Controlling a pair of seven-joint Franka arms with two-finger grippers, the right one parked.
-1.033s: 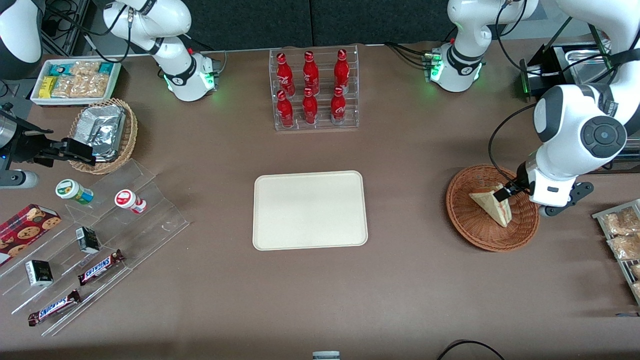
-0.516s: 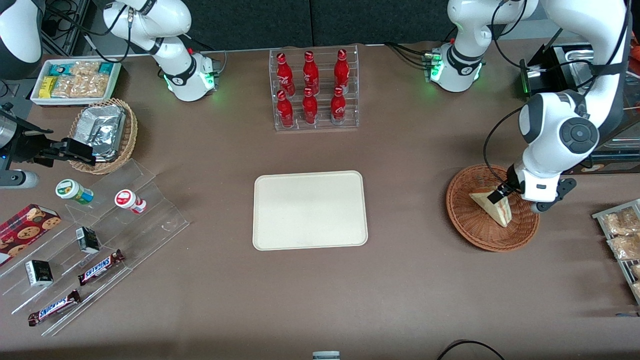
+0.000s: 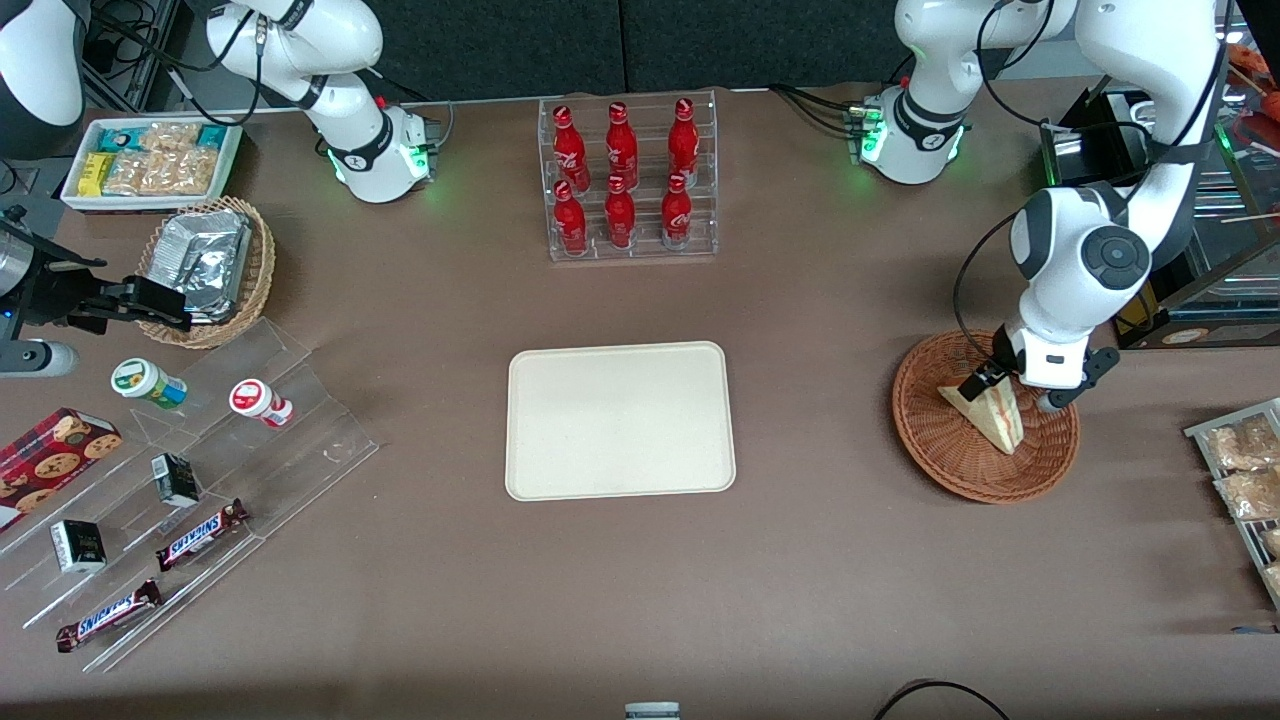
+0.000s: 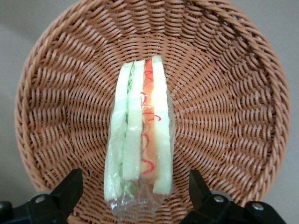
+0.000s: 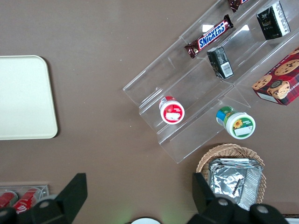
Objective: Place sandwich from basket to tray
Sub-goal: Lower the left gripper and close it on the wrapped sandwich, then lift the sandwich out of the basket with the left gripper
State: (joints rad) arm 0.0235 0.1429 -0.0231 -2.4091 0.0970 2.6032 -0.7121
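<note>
The sandwich [image 3: 990,414], a wrapped white-bread wedge with red and green filling, stands on edge in the reddish-brown wicker basket [image 3: 940,450] toward the working arm's end of the table. It also shows in the left wrist view [image 4: 138,140], inside the basket [image 4: 233,93]. My left gripper [image 3: 1000,385] hangs just above the sandwich; it is open [image 4: 135,191], one finger on each side of the wedge's wrapped end, not touching it. The cream tray [image 3: 620,420] lies bare mid-table, and its corner shows in the right wrist view [image 5: 23,98].
A clear rack of red bottles [image 3: 628,180] stands farther from the front camera than the tray. Packaged snacks [image 3: 1240,470] lie beside the basket at the table's edge. A clear stepped stand with snacks [image 3: 190,480] and a paler foil-packet basket [image 3: 205,265] sit toward the parked arm's end.
My left arm has come down, bringing the gripper over the sandwich's upper end. The sandwich has not moved.
</note>
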